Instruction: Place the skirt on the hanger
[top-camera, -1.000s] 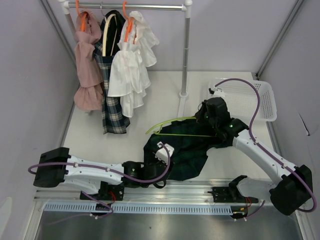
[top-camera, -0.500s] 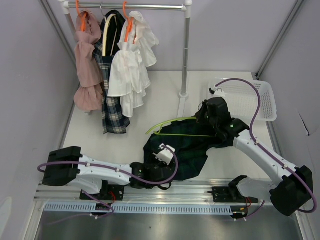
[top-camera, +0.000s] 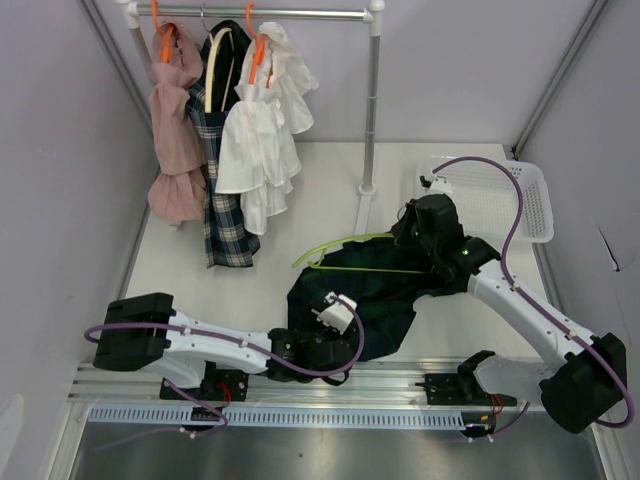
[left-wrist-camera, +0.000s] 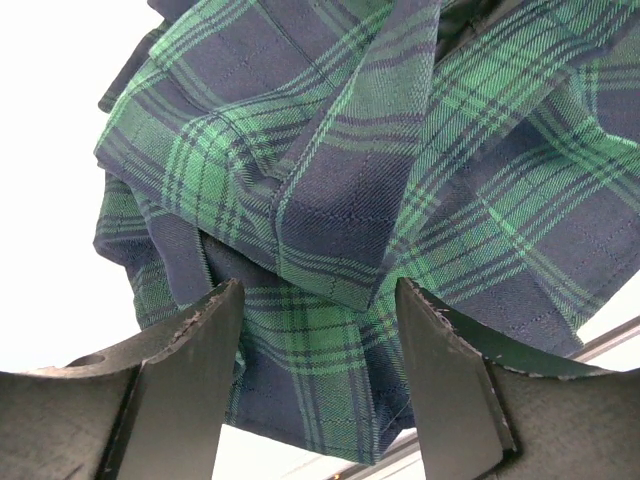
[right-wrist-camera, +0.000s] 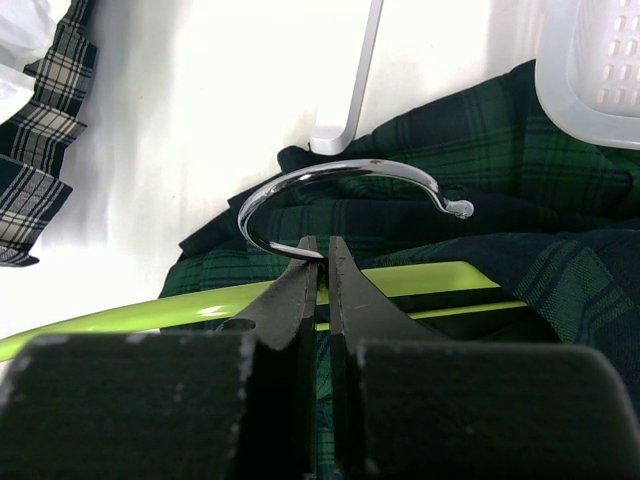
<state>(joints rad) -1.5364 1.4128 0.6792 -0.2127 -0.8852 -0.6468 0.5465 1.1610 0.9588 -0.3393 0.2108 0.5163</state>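
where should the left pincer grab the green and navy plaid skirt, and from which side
Probably the thick doubled fold of the green and navy plaid fabric skirt at its near edge, approached from the robot's side: it stands up as a ridge, directly ahead of the open left pincer.

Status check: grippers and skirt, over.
Left gripper open at skirt fold. Right gripper shut on hanger at its hook. Rack post close behind hanger.

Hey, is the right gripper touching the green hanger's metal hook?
Touching. The right wrist view shows the right gripper shut on the base of the metal hook, just above the green hanger.
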